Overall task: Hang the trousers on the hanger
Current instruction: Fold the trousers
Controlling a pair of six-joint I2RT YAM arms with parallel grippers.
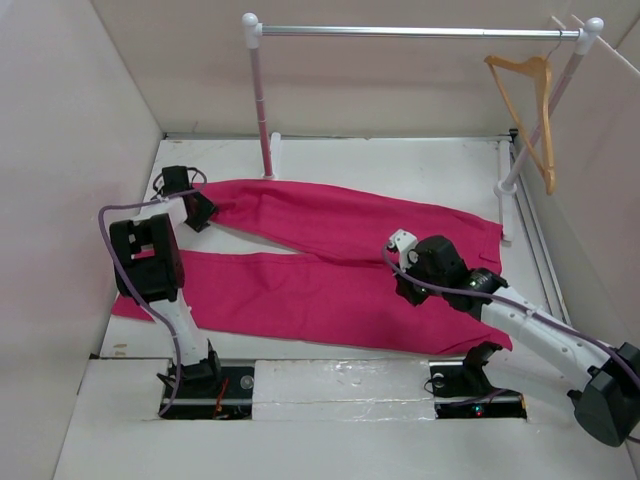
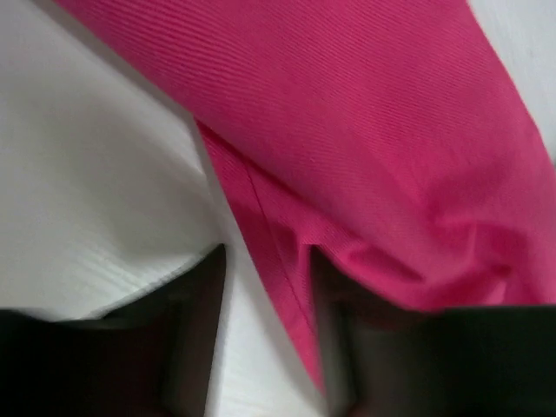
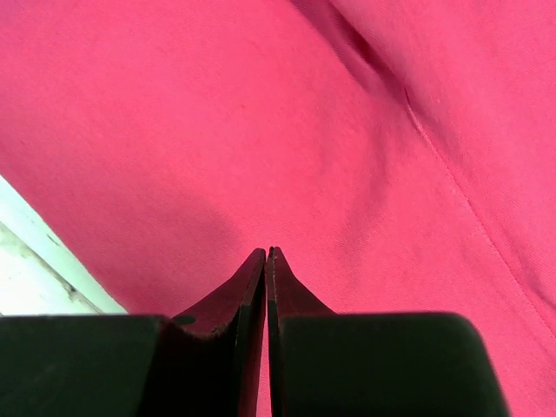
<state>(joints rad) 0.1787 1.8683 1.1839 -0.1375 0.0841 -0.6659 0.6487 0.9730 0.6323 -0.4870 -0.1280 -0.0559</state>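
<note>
**Nearest, the right gripper (image 3: 265, 261) closed tight over the trousers (image 1: 330, 260)**

Its two fingers were pressed together, tips above the pink cloth; I could not tell whether any fabric was caught between them. The left gripper (image 2: 265, 295) had its fingers apart, straddling a folded edge of one leg at the far-left end. The trousers lay spread flat on the white table (image 1: 400, 165), legs pointing left. The hanger (image 1: 535, 100) hung by its hook at the right end of the silver rail (image 1: 400, 32), well apart from the cloth.
</note>
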